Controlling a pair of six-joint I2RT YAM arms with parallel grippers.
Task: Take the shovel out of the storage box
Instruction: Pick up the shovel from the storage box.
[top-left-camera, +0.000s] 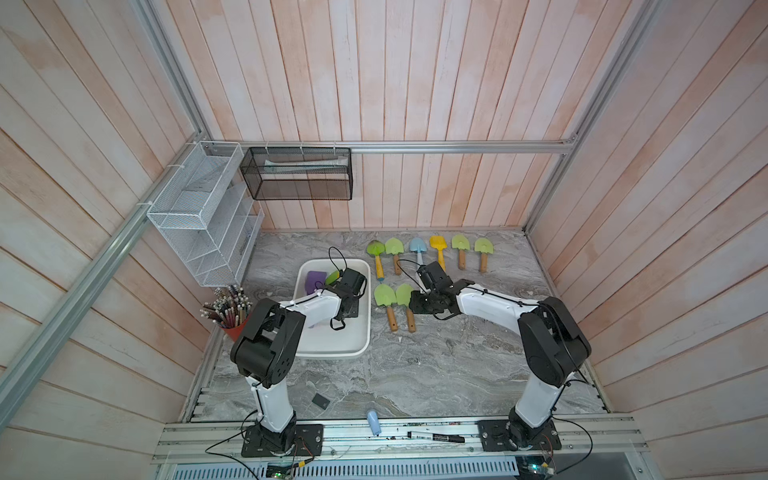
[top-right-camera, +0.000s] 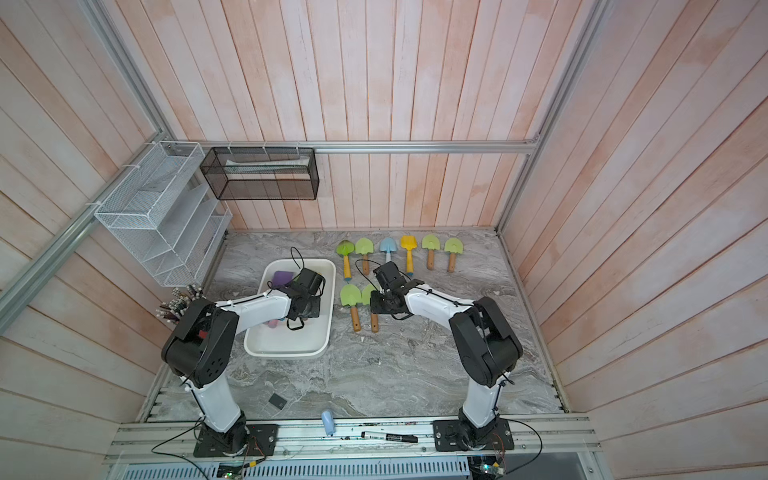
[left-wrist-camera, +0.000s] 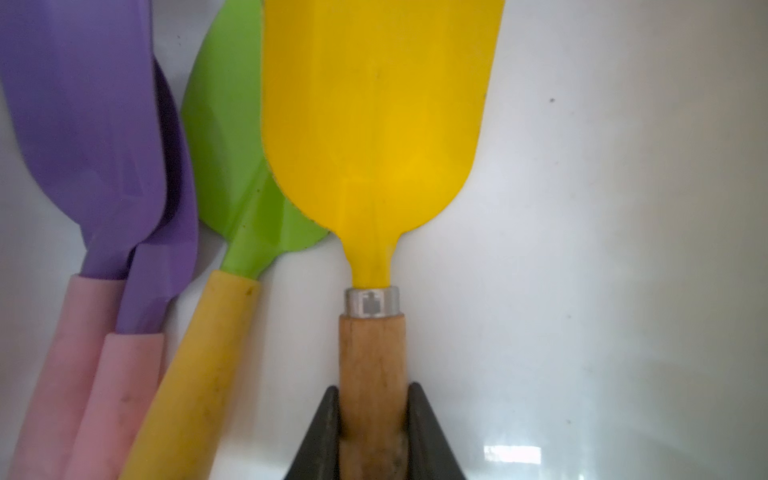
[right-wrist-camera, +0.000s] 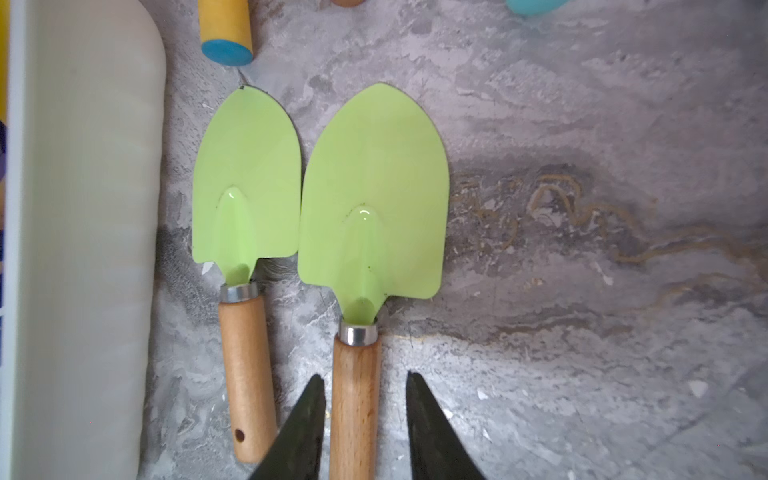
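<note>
The white storage box (top-left-camera: 332, 345) sits on the marble table, left of centre in both top views, with my left arm (top-left-camera: 316, 303) reaching into it. Inside, on the box floor (left-wrist-camera: 582, 208), my left gripper (left-wrist-camera: 372, 399) is shut on the wooden handle of a yellow shovel (left-wrist-camera: 374, 124). Beside it lie a green shovel (left-wrist-camera: 232, 166) with a yellow handle and two purple shovels (left-wrist-camera: 83, 124) with pink handles. My right gripper (right-wrist-camera: 365, 382) is open and straddles the wooden handle of a light green shovel (right-wrist-camera: 374, 199) lying on the table just outside the box wall (right-wrist-camera: 83, 208).
A second light green shovel (right-wrist-camera: 245, 178) lies between that one and the box. Several more shovels (top-left-camera: 436, 245) are lined up along the back wall. A pencil cup (top-left-camera: 232, 311), white wire rack (top-left-camera: 203, 216) and black mesh basket (top-left-camera: 299, 174) stand at the left. A marker (top-left-camera: 436, 437) lies on the front rail.
</note>
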